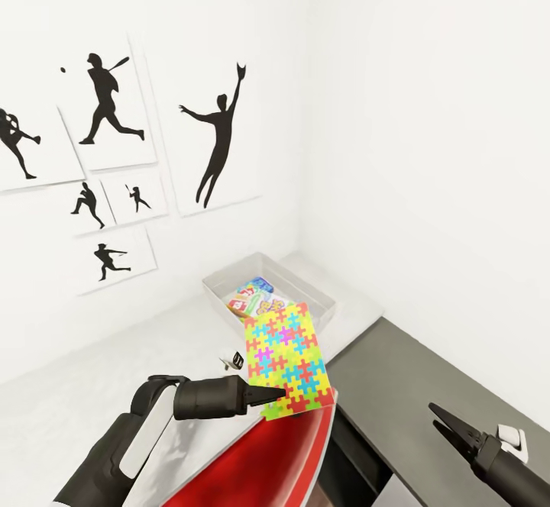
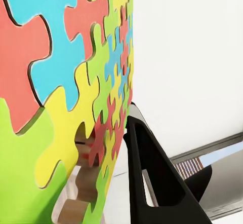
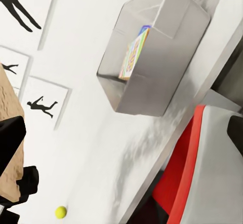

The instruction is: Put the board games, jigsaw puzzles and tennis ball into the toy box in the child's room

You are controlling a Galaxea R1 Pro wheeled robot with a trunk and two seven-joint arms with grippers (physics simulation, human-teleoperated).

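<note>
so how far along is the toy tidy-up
Partly done. The toy box already holds some colourful flat items, though how many can't be told. In hand: the left gripper has its jaws shut on a jigsaw puzzle, raised short of the box. Left: the tennis ball on the table. The right gripper holds nothing.

- The jigsaw puzzle stands upright, pinched at its lower edge in the left gripper.
- Beyond that gripper, further along the table, sits the toy box, a board game inside it.
- The red chair lies just below the left gripper.
- The right gripper hangs well to the right, apart from everything.
</note>
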